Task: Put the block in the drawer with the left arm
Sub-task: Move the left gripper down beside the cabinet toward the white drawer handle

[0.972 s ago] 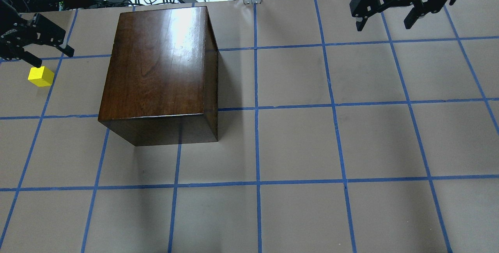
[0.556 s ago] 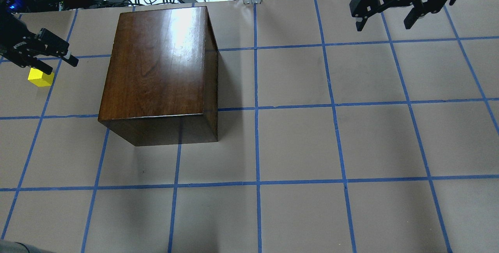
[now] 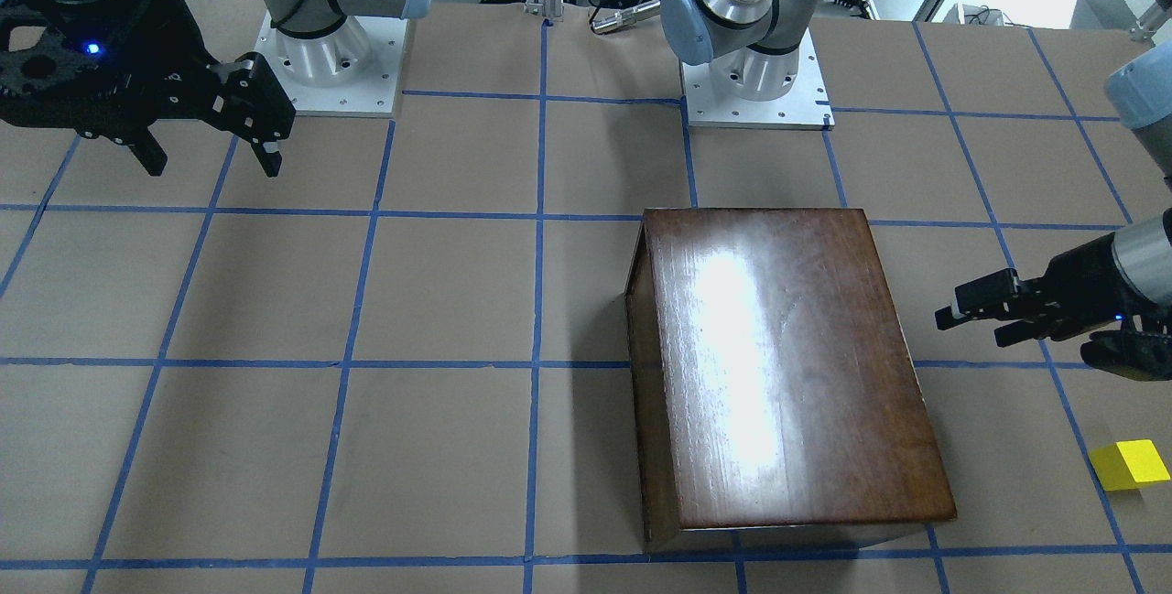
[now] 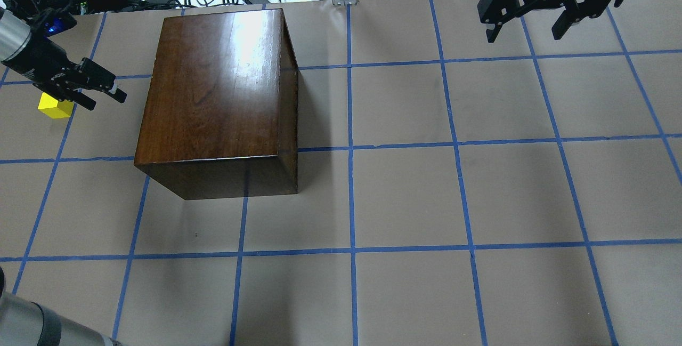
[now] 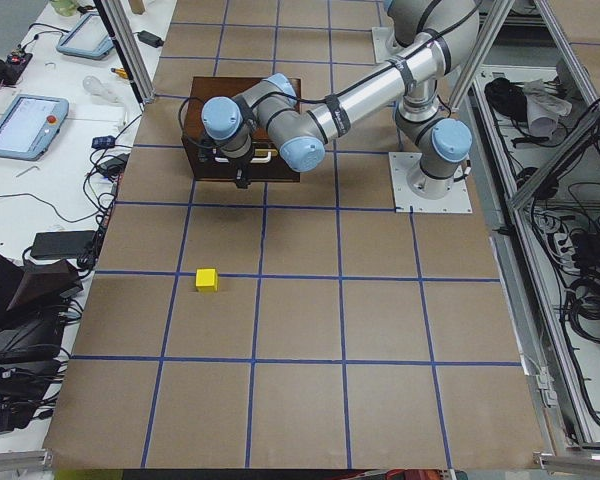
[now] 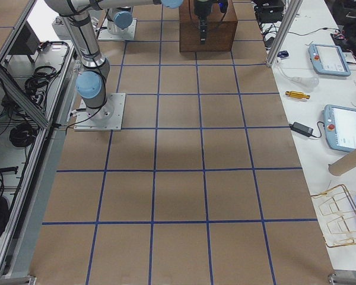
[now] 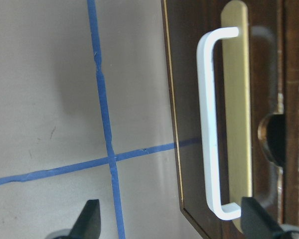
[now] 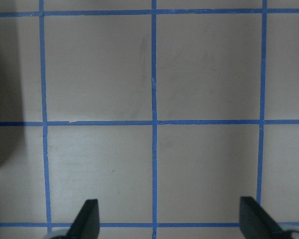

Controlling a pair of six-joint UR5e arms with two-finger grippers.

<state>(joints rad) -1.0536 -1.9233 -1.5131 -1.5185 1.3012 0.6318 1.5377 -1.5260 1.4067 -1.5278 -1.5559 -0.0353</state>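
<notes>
While the drawer (image 7: 182, 99) sat shut in the glossy dark-brown wooden box (image 4: 218, 85), the block (image 4: 55, 107), a small matte yellow cube with plain flat faces, rested on the counter (image 4: 405, 196) near the left edge of the overhead view, well apart from the box. The black left hand (image 4: 105, 99) hung between block and box, partly covering the cube's upper edge in that view. Its two slim fingers were spread wide, gripping nothing, and pointed toward the box's side. In the left wrist view the dark fingertips sat in the lower corners of the frame. Above them showed the drawer's smooth brown front, a long brass plate (image 7: 239, 99) with rounded ends, and a pale metal pull (image 7: 208, 124) bent into a squared loop. A dark round spot lay right of the plate, too blurred to identify. The box top was polished, streaked with grain and a bright glare. The counter was covered in dull brown paper, divided into squares by blue tape (image 4: 350, 175). The right hand (image 4: 525, 34), blocky and black, hovered at the upper right of the overhead view, its fingers parted and empty above bare paper
</notes>
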